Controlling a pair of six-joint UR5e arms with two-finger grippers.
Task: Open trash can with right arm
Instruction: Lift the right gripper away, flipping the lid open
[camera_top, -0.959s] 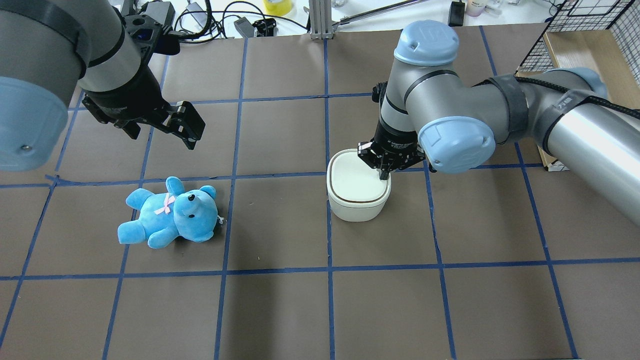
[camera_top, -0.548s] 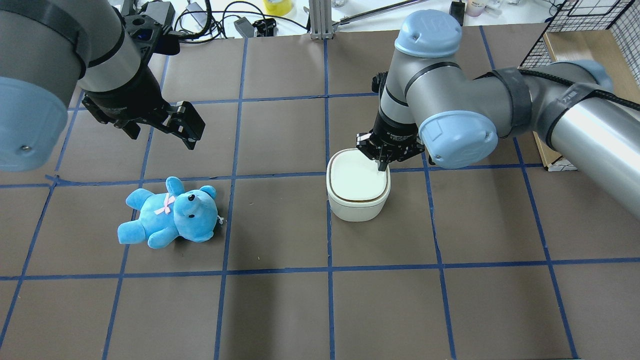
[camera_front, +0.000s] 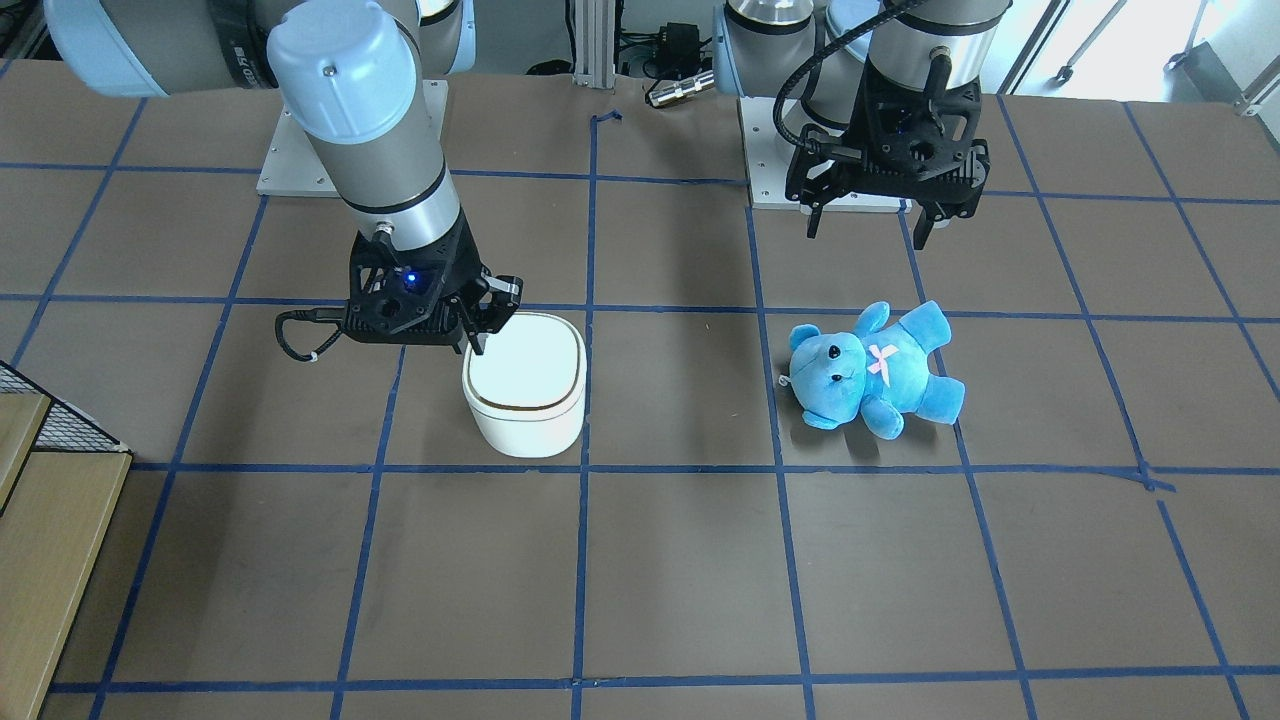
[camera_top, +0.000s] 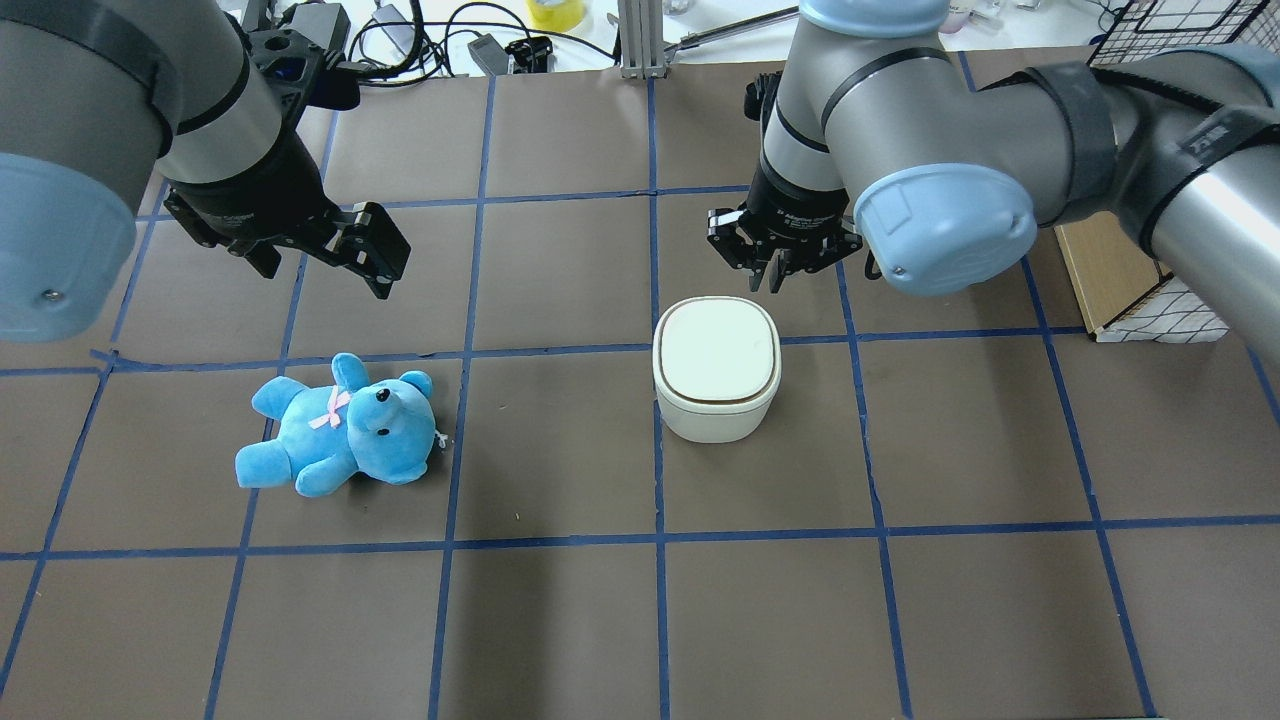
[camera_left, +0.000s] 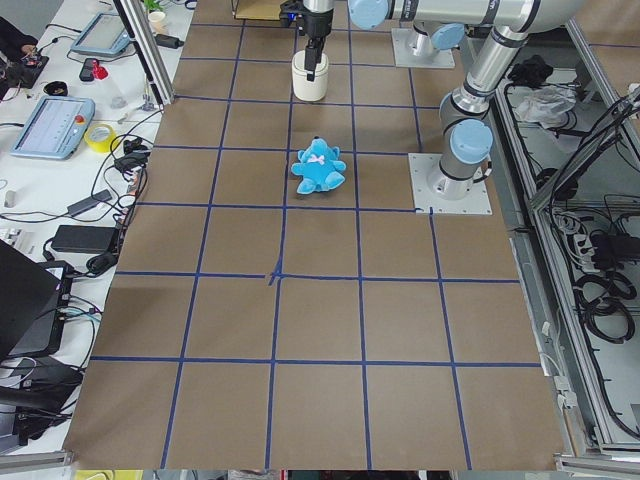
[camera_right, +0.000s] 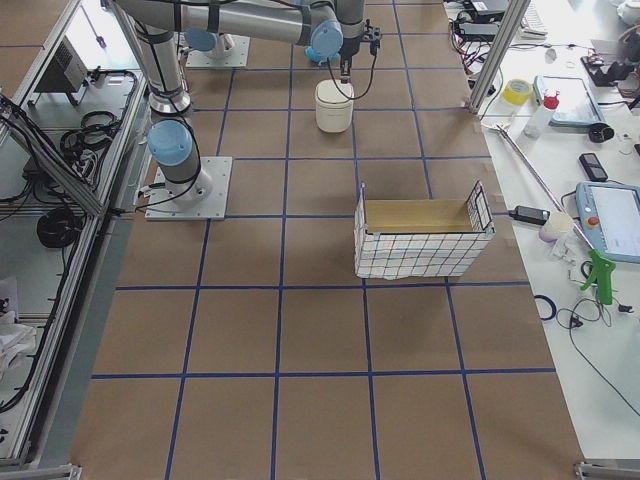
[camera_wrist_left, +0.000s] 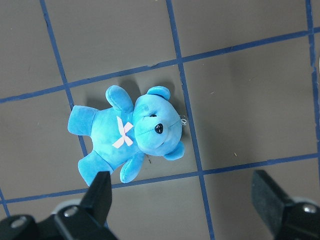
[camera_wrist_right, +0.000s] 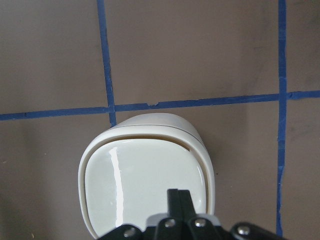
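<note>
A small white trash can with rounded corners stands upright near the middle of a brown worktop marked with blue tape lines. Its flat, glossy lid lies closed, sunk inside the rim and outlined by a thin dark seam.

The right gripper, showing a small blue light, has its fingers clenched together on nothing. It hangs just past the can's far edge and appears clear of the lid. The left gripper is spread wide and empty above a blue teddy bear, which lies well apart from the can.

The can looks like thin, hollow plastic, so it is probably light and stiff. A sideways push would likely slide or tip it. The lid is smooth and shiny, so fingertips may skid across it. It sits flush with the rim and offers no lip to pinch. The likeliest contact is a straight downward press near one lid edge, or a fingertip caught at the seam. Which edge carries the hinge cannot be told for certain.
</note>
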